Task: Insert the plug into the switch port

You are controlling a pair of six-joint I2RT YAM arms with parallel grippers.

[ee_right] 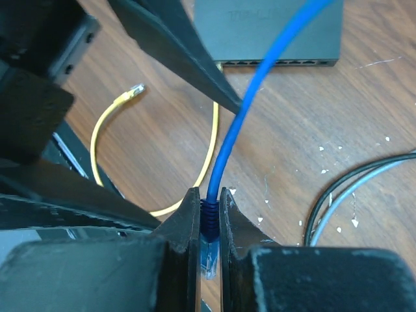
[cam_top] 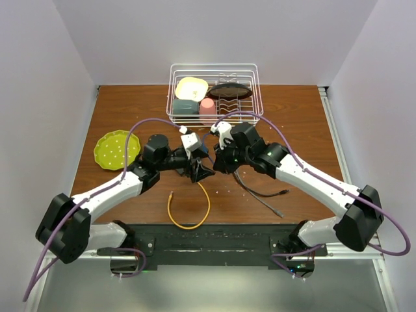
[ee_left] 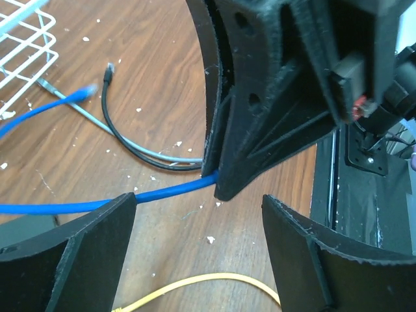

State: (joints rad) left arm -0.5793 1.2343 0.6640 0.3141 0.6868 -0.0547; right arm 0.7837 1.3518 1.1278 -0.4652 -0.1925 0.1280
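My right gripper [ee_right: 209, 218] is shut on the blue plug [ee_right: 209, 250], gripping its ribbed boot with the clear tip pointing back toward the wrist. The blue cable [ee_right: 237, 123] runs up from it and over the dark grey switch [ee_right: 266, 29]. The switch's row of ports [ee_right: 279, 62] faces the gripper, well apart from the plug. My left gripper [ee_left: 198, 250] is open and empty well above the table, right next to the right gripper's fingers [ee_left: 273, 104]. From above, both grippers [cam_top: 198, 170] [cam_top: 220, 161] meet at the table's middle and hide the switch.
A yellow cable [cam_top: 188, 208] loops on the wood near the front edge. Black and grey cables [cam_top: 260, 192] lie to the right. A white dish rack [cam_top: 257, 97] with cups and dishes stands at the back. A green plate [cam_top: 116, 149] is at the left.
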